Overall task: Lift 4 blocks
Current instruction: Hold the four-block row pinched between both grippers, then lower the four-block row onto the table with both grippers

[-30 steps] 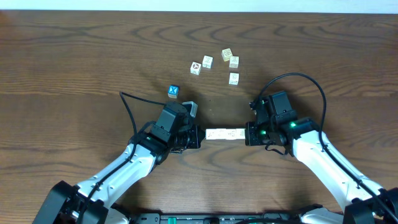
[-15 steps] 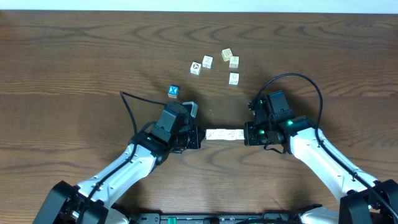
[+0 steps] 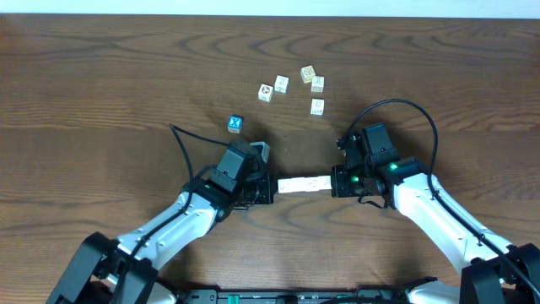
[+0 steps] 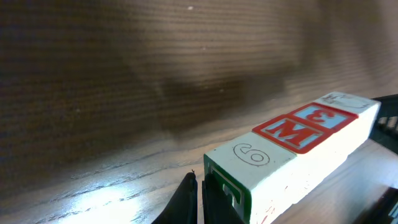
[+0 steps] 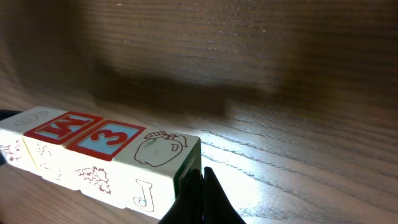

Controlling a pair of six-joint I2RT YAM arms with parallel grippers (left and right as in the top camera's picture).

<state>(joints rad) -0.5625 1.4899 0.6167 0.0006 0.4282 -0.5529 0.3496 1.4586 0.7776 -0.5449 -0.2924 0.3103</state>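
Observation:
A row of four cream blocks (image 3: 304, 183) is squeezed end to end between my two grippers near the table's middle front. The tops show a circled numeral, a red M, a red 3 and an apple (image 5: 158, 149). My left gripper (image 3: 272, 187) is shut, and its closed fingertips (image 4: 199, 199) press the green-printed end face. My right gripper (image 3: 335, 181) is shut too, pushing with its tip (image 5: 204, 186) on the opposite end beside the J face. The row (image 4: 292, 155) tilts slightly and seems to hang just above the wood, with its shadow lying behind it.
Several loose cream cubes (image 3: 309, 80) lie in a cluster at the back, one with a red mark (image 3: 266, 92). A blue-faced cube (image 3: 235, 124) sits behind the left arm. The right arm's black cable (image 3: 422, 110) loops over the table.
The left arm has shifted a little toward the front, and the row's left end has dropped with it, so the row now slants. The right gripper has barely moved.

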